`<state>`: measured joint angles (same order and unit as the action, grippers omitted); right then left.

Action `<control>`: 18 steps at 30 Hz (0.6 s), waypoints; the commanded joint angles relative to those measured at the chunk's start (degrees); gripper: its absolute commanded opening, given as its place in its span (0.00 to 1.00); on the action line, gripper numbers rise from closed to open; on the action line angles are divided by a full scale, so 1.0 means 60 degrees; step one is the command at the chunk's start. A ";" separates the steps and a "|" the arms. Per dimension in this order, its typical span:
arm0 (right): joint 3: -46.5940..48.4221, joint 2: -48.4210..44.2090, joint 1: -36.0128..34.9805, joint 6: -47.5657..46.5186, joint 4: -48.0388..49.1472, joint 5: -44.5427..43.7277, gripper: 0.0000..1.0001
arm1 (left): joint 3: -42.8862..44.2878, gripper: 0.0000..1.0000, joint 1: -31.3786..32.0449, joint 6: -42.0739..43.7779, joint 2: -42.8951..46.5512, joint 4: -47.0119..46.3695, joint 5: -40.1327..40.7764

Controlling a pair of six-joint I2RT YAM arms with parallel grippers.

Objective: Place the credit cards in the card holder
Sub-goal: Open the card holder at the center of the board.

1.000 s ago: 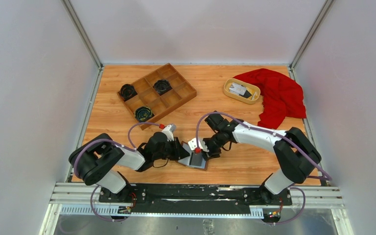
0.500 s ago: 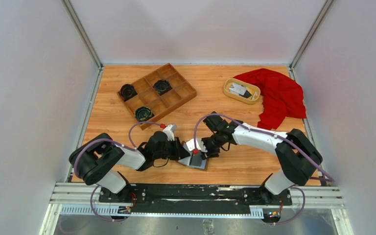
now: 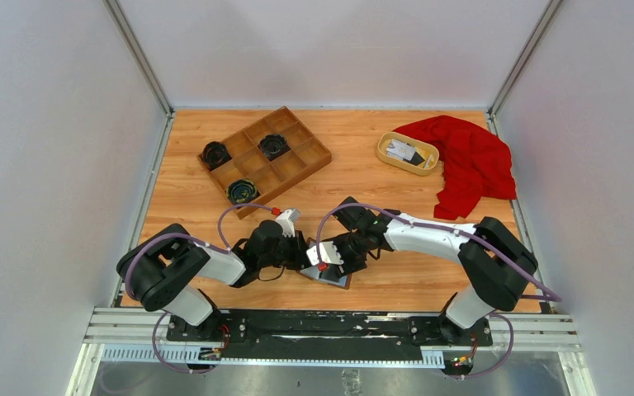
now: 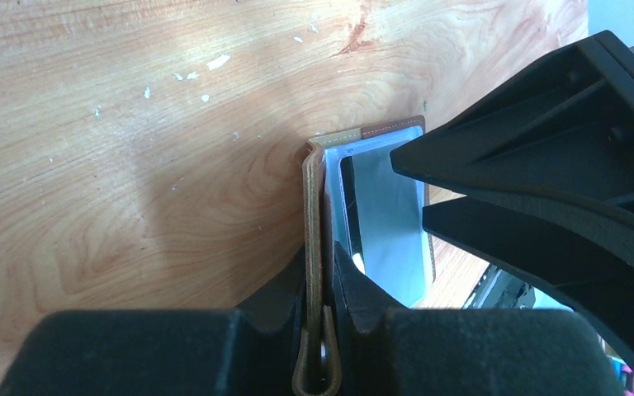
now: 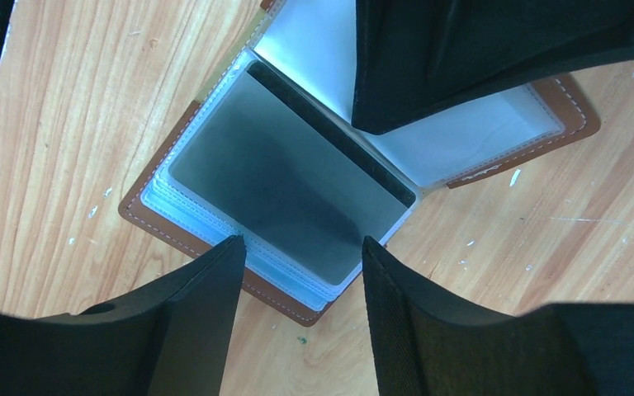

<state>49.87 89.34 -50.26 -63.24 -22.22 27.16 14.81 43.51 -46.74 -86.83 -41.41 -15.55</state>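
The brown card holder [image 3: 340,280] lies open on the table near the front edge. My left gripper [image 3: 304,253] is shut on its raised brown flap [image 4: 313,216] and holds it upright. In the right wrist view the holder [image 5: 147,204] shows clear pockets, with a grey credit card [image 5: 289,183] with a dark stripe lying in the top pocket. My right gripper [image 5: 300,252] is open and empty just above that card's near edge; in the top view the right gripper [image 3: 328,257] is over the holder. More credit cards [image 3: 404,152] lie in the yellow dish.
The oval yellow dish [image 3: 387,153] sits at the back right beside a red cloth [image 3: 470,161]. A wooden compartment tray [image 3: 300,164] with black round items stands at the back left. The two grippers are close together over the holder.
My right gripper has barely moved, still over the open holder. The left arm has held still on the flap.
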 commanded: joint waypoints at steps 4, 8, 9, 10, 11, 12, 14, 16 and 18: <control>-0.0379 -0.0020 -0.0442 0.0212 0.0903 -0.0864 0.61 | 0.0021 0.14 -0.0015 0.0443 -0.0339 0.1022 -0.0400; -0.0208 -0.0169 -0.0471 0.0989 0.1180 -0.0977 0.61 | 0.0037 0.16 -0.0015 0.0479 -0.0335 0.1012 -0.0491; -0.0197 -0.0262 -0.0471 0.1142 0.1245 -0.0948 0.61 | 0.0037 0.17 -0.0015 0.0480 -0.0349 0.1009 -0.0511; -0.0196 -0.0364 -0.0471 0.1315 0.1323 -0.0931 0.61 | 0.0041 0.17 -0.0015 0.0481 -0.0353 0.1012 -0.0524; -0.0198 -0.0416 -0.0467 0.1448 0.1413 -0.0924 0.61 | 0.0050 0.18 -0.0015 0.0481 -0.0346 0.1003 -0.0548; -0.0191 -0.0461 -0.0471 0.1556 0.1474 -0.0934 0.61 | 0.0059 0.18 -0.0015 0.0481 -0.0352 0.1012 -0.0567; -0.0157 -0.0476 -0.0460 0.1762 0.1543 -0.0951 0.60 | 0.0086 0.20 -0.0015 0.0481 -0.0338 0.1013 -0.0599; -0.0124 -0.0469 -0.0447 0.1939 0.1597 -0.0939 0.59 | 0.0095 0.22 -0.0015 0.0459 -0.0294 0.1008 -0.0630; -0.0056 -0.0436 -0.0397 0.2208 0.1637 -0.0835 0.58 | 0.0096 0.24 -0.0015 0.0438 -0.0244 0.1014 -0.0631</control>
<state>49.10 87.88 -52.07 -54.26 -18.59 20.93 15.42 43.18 -45.58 -87.07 -40.51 -18.02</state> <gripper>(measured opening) 0.592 0.221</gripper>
